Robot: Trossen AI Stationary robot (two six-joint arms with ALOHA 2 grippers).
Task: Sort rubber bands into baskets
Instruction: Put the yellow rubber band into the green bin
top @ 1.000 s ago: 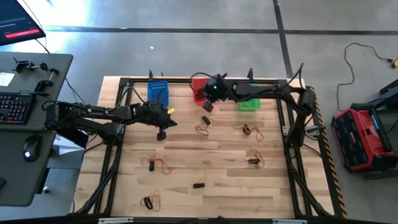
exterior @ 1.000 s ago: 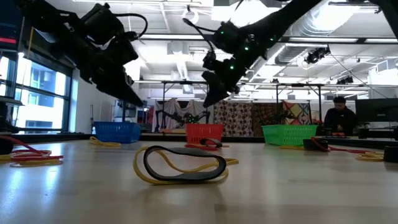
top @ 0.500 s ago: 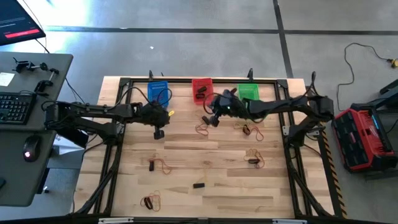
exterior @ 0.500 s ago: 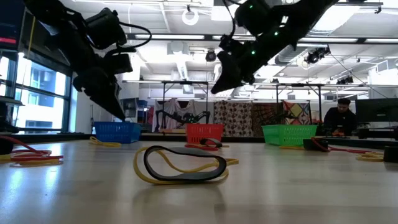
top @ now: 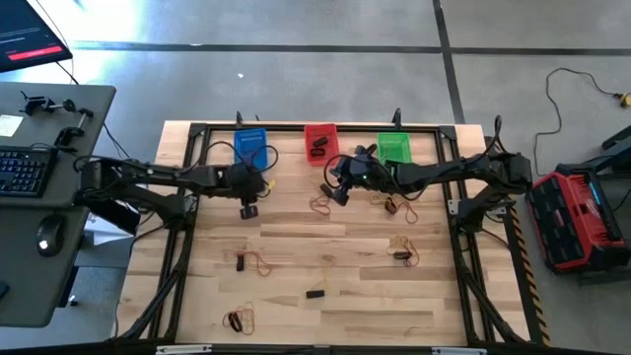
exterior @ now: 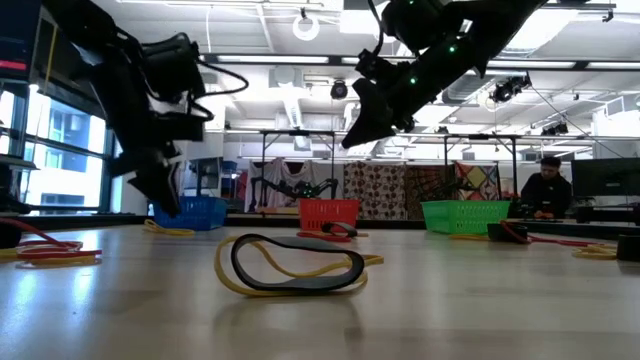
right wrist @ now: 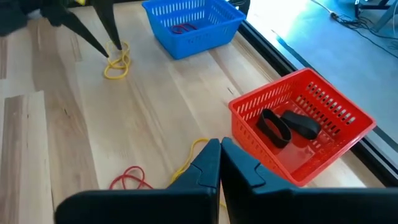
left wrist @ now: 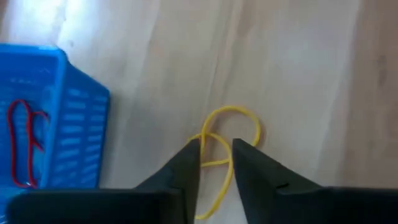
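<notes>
**Left end effector poised over a yellow band beside the blue basket**

The left end effector point(left wrist: 216, 163) hangs low over the table point(top: 325, 266), just beside the blue basket point(top: 251, 148). Its two fingers stand a little apart, straddling a yellow rubber band point(left wrist: 225, 146) that lies twisted on the wood; the band is not pinched between them. In the right wrist view the same yellow band point(right wrist: 117, 64) sits under the tips of the left arm, near the blue basket point(right wrist: 190, 25), which holds a red band point(left wrist: 25, 143).

The right end effector point(right wrist: 220, 163) hovers above the table in front of the red basket point(top: 319, 141), fingers clenched together with nothing between them. Below it lie a red and a yellow band point(right wrist: 152, 174). The red basket point(right wrist: 305, 134) contains two thick black bands point(right wrist: 287, 124). The green basket point(top: 394, 148) stands to the right of the red one, along the far edge.

More rubber bands are scattered across the table: a tangle near the middle point(top: 320, 204), a group right of it point(top: 396, 206), another farther right point(top: 402, 251), one pair left of centre point(top: 251, 261), a black one with a yellow one and a cluster near the front edge point(top: 240, 319). In the low view a black and yellow band point(exterior: 295, 265) lies closest to the camera. A person point(exterior: 545, 185) sits in the room beyond the table.
</notes>
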